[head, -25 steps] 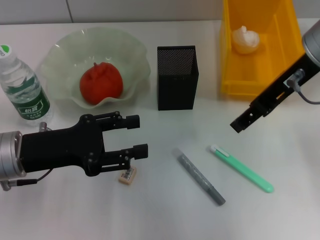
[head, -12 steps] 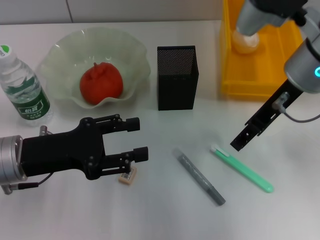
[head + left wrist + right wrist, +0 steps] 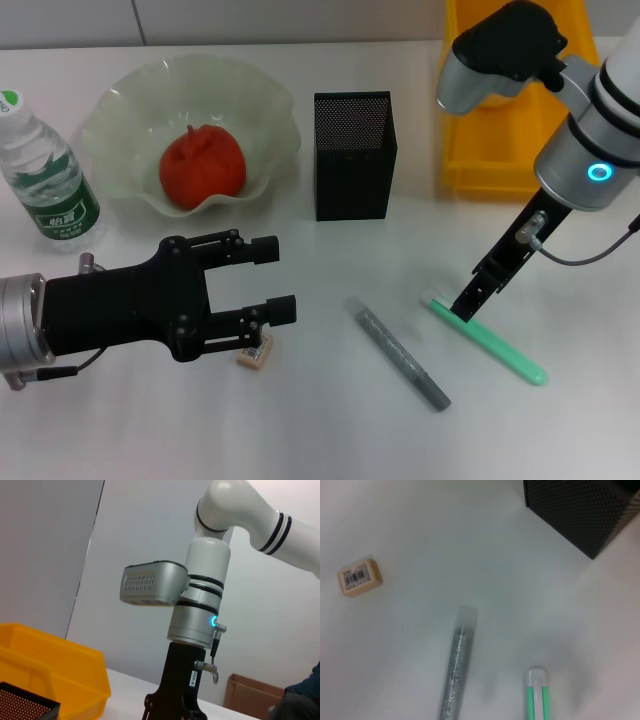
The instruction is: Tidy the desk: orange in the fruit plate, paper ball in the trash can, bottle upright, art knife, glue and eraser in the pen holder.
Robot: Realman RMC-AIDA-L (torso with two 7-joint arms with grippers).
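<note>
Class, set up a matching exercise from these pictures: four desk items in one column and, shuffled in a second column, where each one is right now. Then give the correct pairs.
Items:
1. orange
2. eraser
3. bottle
4. green art knife

Places:
A. lying on the desk under the right end effector
B. standing upright left of the fruit plate
C. inside the fruit plate
D. on the desk by the left end effector

Pairs: 1-C, 2-D, 3-B, 4-A
</note>
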